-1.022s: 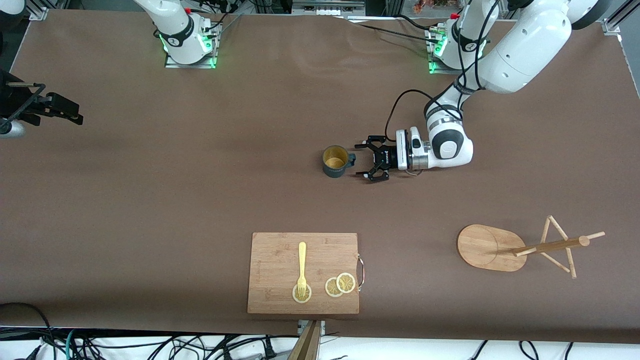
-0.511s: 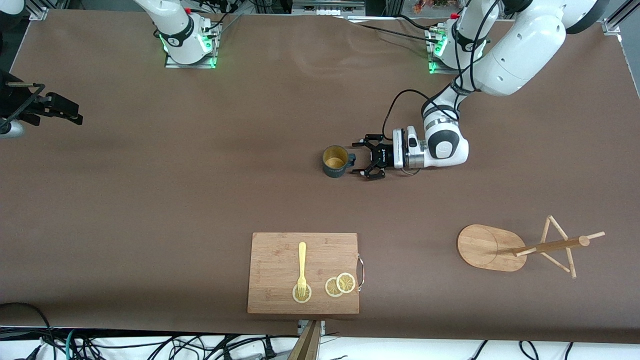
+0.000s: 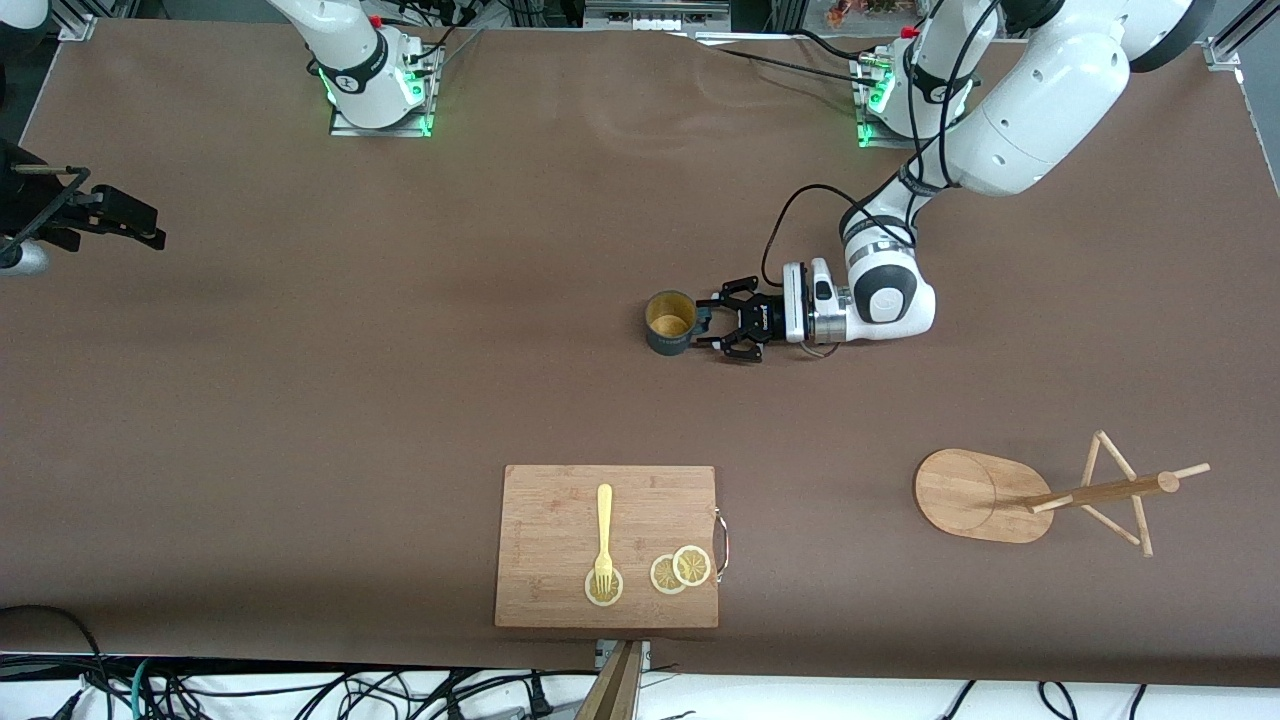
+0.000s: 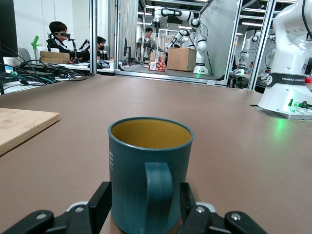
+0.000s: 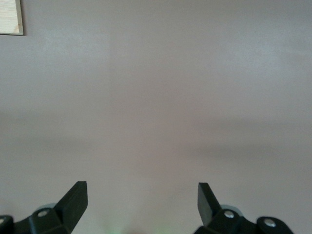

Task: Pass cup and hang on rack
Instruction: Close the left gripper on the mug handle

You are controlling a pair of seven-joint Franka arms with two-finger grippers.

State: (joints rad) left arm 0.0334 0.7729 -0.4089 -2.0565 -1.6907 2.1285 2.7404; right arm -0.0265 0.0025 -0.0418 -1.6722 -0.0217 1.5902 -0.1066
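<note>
The cup [image 3: 669, 322] stands upright near the middle of the table [image 3: 300, 400], yellow interior showing, its handle turned toward the left arm's end. The left gripper [image 3: 706, 322] lies low and level at the cup's handle side; in the left wrist view its two fingers [image 4: 100, 204] flank the lower body of the cup [image 4: 148, 170], one on each side of the handle, partly drawn in and very close to the wall. Whether the pads actually press the cup cannot be told from these views. The cup's base rests on the table. The rack [image 3: 1040, 493] stands well apart from the cup, toward the left arm's end and nearer the front camera, with its oval base, post and thin pegs visible. A wooden cutting board [image 3: 560, 520] lies near the front edge of the table, nearer the camera than the cup; on it rest a yellow fork [image 3: 603, 535] and three lemon slices [image 3: 681, 570], the fork's tines on one slice. The right gripper [image 5: 141, 200] waits up over bare table at the right arm's end, jaws spread wide with nothing between them.
</note>
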